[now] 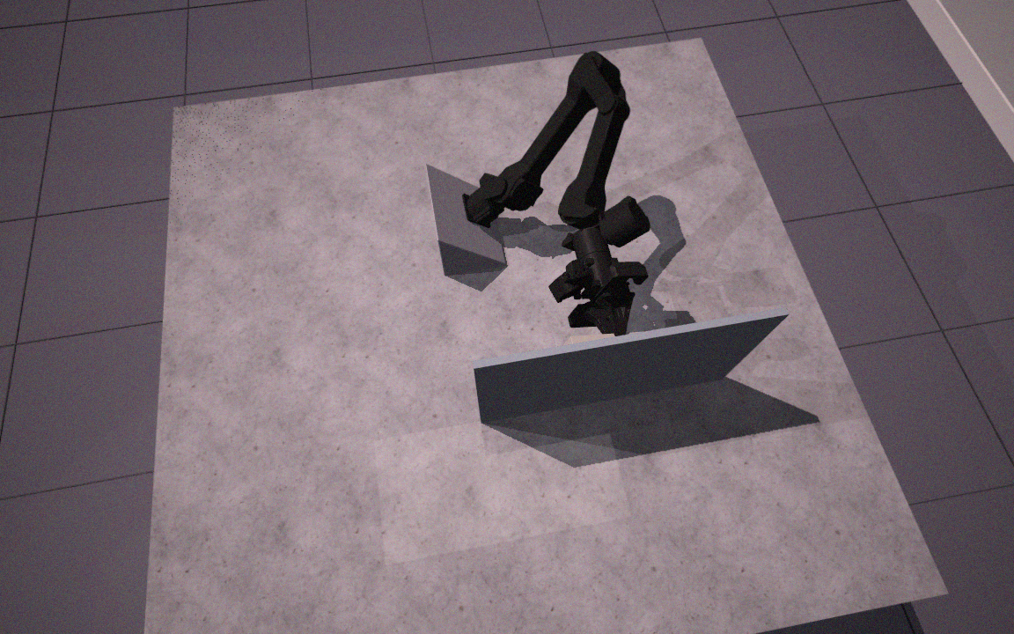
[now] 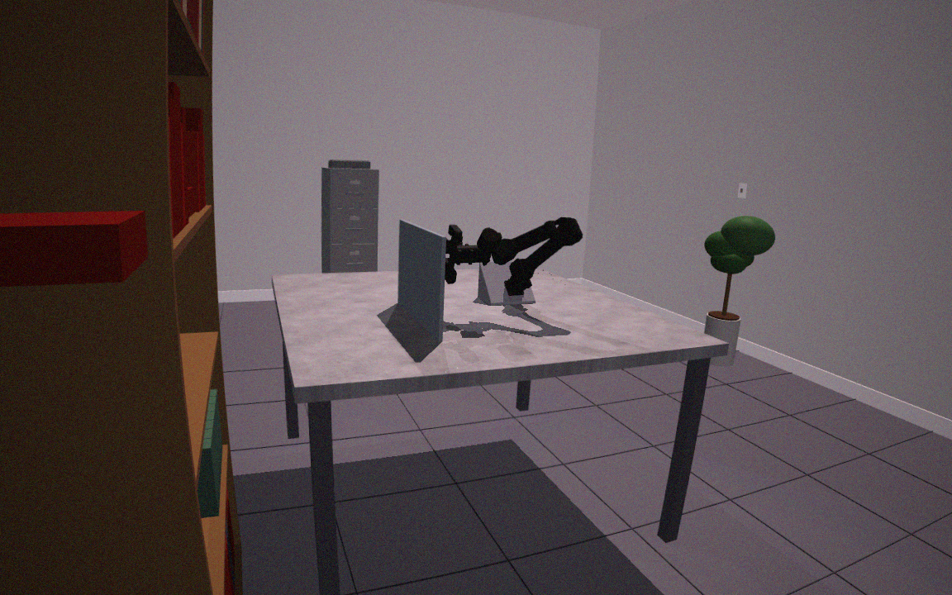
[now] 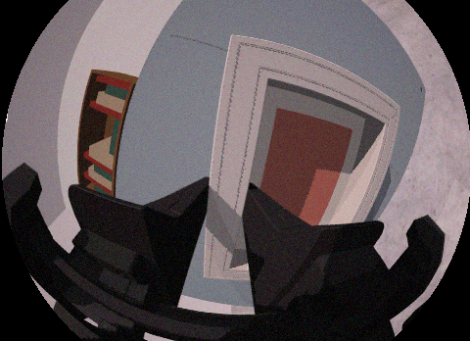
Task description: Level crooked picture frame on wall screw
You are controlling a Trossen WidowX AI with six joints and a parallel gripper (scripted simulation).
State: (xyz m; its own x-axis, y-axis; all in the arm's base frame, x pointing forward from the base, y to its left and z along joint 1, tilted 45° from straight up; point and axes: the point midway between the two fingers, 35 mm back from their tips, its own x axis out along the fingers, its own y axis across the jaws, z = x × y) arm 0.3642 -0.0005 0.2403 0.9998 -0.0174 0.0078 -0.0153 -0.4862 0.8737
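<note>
The picture frame (image 3: 230, 135) has a pale, wide border around a red and grey picture. In the wrist view its top edge slopes down to the right, but this view is itself tilted, so I cannot tell how far from level it is. Only a pale sliver of the frame (image 1: 585, 339) shows in the top view. My gripper (image 3: 227, 186) (image 1: 612, 321) is shut on the frame's left side bar, low on that side, with one finger on each side of the bar. The wall panel (image 1: 613, 372) (image 2: 420, 281) (image 3: 171, 111) stands upright behind the frame. The screw and notched strip are hidden.
A thin dark line (image 3: 198, 41) runs across the panel to the frame's upper left. The panel stands on the table (image 1: 282, 315) (image 2: 575, 318). A grey wedge-shaped block (image 1: 455, 217) stands by the arm's base. A bookcase (image 2: 80, 406) (image 3: 85, 130) stands beyond the table.
</note>
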